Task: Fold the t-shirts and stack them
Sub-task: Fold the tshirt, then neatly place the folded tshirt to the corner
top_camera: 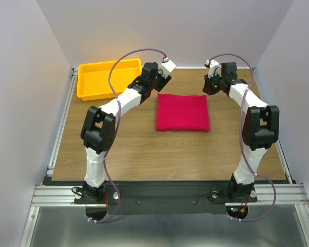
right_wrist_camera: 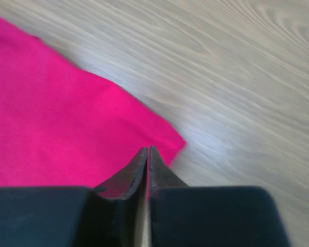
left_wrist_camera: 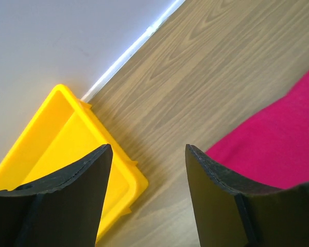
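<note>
- Since the t-shirt (top_camera: 183,111) lies as a flat, neat rectangle on the far middle of the desk (top_camera: 144,154), between my two arms, I judge the fold done and the step in hand to be bringing both tools in to its far corners.
- The left tool (left_wrist_camera: 147,152) stands wide with nothing in it, off the shirt's far left corner; bare desk shows through the gap.
- The right tool (right_wrist_camera: 147,149) has its tips pressed together over the far right corner. I see no cloth pinched, and I cannot tell whether the tips touch the fabric.
- To do this well I bring both tools over the corners before lowering them, so no fingertip drags a corner and opens the fold. I check the right tool first, as it sits closest to the cloth.
- The rectangle's long axis appears to run left to right, its edges square with the desk's. No collar or label shows, so I cannot tell which end is the neck.
- The yellow tray (top_camera: 87,87) sits at the far left corner, well apart from the shirt.
</note>
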Available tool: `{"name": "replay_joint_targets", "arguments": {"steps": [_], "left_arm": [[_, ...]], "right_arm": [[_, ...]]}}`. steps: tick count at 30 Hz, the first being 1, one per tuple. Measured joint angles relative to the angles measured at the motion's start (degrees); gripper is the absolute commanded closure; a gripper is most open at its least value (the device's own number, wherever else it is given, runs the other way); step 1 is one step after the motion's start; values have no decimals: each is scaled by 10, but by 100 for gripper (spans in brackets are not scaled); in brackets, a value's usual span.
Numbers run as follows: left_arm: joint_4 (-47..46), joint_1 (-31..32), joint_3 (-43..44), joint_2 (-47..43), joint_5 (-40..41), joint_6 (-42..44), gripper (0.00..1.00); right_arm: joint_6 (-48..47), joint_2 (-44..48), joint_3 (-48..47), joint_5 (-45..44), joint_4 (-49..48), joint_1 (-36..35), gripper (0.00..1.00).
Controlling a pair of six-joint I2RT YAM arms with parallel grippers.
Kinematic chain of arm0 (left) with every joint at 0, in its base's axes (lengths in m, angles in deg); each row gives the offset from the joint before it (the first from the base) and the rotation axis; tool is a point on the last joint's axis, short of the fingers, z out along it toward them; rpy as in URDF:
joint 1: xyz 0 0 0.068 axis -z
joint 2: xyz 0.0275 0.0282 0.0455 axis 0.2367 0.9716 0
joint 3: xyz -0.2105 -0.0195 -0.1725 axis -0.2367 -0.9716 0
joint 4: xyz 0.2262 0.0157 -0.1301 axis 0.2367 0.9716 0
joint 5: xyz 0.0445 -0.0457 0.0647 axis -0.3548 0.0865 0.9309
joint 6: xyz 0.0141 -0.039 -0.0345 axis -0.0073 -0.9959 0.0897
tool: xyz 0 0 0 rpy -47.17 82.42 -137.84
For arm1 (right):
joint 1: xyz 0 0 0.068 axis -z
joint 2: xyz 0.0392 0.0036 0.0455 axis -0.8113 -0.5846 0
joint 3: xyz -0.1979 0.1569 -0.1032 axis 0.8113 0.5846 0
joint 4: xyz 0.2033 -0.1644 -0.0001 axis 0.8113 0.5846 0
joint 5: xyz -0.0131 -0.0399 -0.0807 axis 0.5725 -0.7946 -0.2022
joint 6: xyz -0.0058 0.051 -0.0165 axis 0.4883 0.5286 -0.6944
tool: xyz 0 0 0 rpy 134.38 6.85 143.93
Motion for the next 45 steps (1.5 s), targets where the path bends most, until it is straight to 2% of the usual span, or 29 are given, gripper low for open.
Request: {"name": "replay_joint_targets", "arguments": {"steps": [4, 7, 14, 21, 32, 43, 45], "left_arm": [[25, -3, -1, -40, -80, -72, 41], [35, -4, -1, -40, -128, -113, 43], [67, -3, 23, 57, -190, -182, 44], [113, -12, 86, 154, -189, -229, 47], [117, -52, 99, 156, -162, -285, 46], [117, -59, 99, 165, -153, -312, 46], [114, -59, 99, 165, -151, -312, 46]], "right_arm": [[-4, 0, -2, 70, 8, 0, 99], [-5, -22, -17, 90, 26, -1, 99], [9, -91, -52, 67, 50, -1, 99], [29, -125, -80, 5, 55, -1, 99], [40, -131, -80, -42, 55, -1, 99], [43, -148, -97, -70, 55, -1, 99], [43, -148, -99, -73, 55, -1, 94]]}}
